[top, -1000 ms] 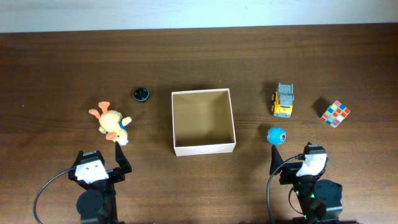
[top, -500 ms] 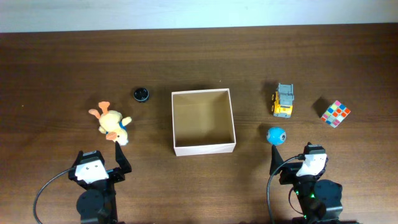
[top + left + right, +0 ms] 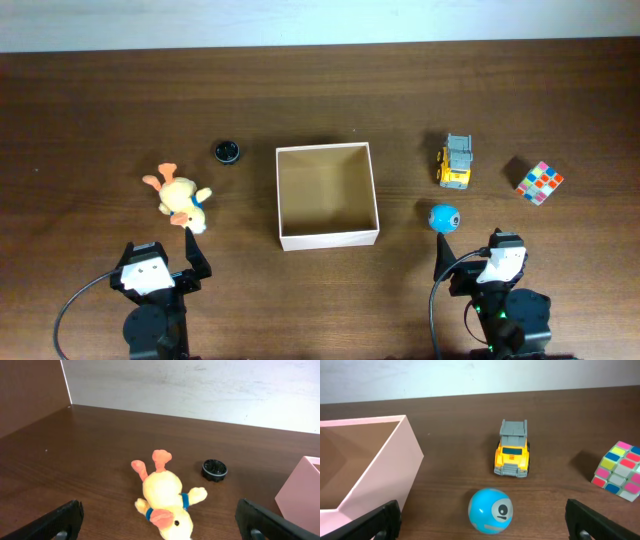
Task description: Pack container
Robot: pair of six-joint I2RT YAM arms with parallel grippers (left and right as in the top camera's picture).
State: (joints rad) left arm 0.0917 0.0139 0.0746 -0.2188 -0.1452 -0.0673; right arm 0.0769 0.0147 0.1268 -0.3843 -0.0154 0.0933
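The container [image 3: 282,190], a square shallow cardboard box with white walls and a tan inside, stands empty at the table's middle; its wall shows in the right wrist view [image 3: 380,480] and its corner in the left wrist view [image 3: 300,495]. A yellow plush duck [image 3: 180,198] [image 3: 167,497] lies left of it, just ahead of my open left gripper [image 3: 190,262] [image 3: 160,522]. A blue ball [image 3: 444,217] [image 3: 490,511] lies right of the box, just ahead of my open right gripper [image 3: 450,262] [image 3: 485,522]. Both grippers are empty.
A yellow and grey toy truck [image 3: 456,161] [image 3: 512,455] and a colour cube [image 3: 539,182] [image 3: 619,468] lie at the right. A small black round cap [image 3: 227,151] [image 3: 214,469] lies behind the duck. A pale wall runs along the table's far edge.
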